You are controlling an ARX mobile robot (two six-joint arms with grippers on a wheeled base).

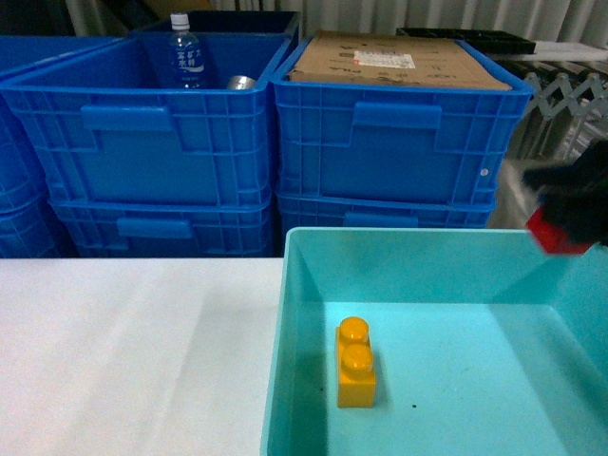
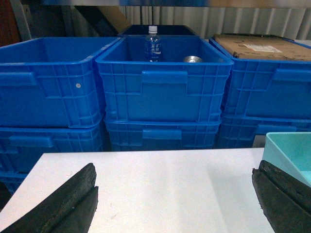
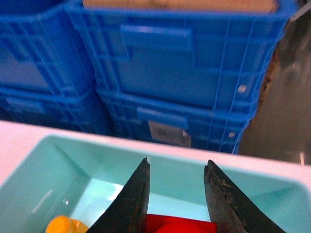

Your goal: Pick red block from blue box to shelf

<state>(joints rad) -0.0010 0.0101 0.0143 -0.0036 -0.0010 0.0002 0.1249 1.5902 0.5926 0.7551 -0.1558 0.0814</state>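
Note:
The red block [image 3: 180, 224] sits clamped between the dark fingers of my right gripper [image 3: 177, 167], lifted above the blue box [image 3: 97, 155]. From the head camera the red block [image 1: 556, 235] shows at the far right edge, held up over the turquoise blue box [image 1: 304, 285] by my blurred right gripper [image 1: 570, 204]. My left gripper [image 2: 175, 179] hangs open over the white table [image 2: 170, 184], its fingers [image 2: 73, 194] far apart with nothing between them. The shelf is out of view.
An orange-yellow two-stud brick [image 1: 355, 363] lies on the tub floor. Stacked dark blue ribbed crates [image 1: 152, 142] stand behind the table; one holds a water bottle [image 1: 185, 55], another a cardboard sheet [image 1: 394, 62]. The brick's edge [image 3: 65, 225] shows beside the right fingers.

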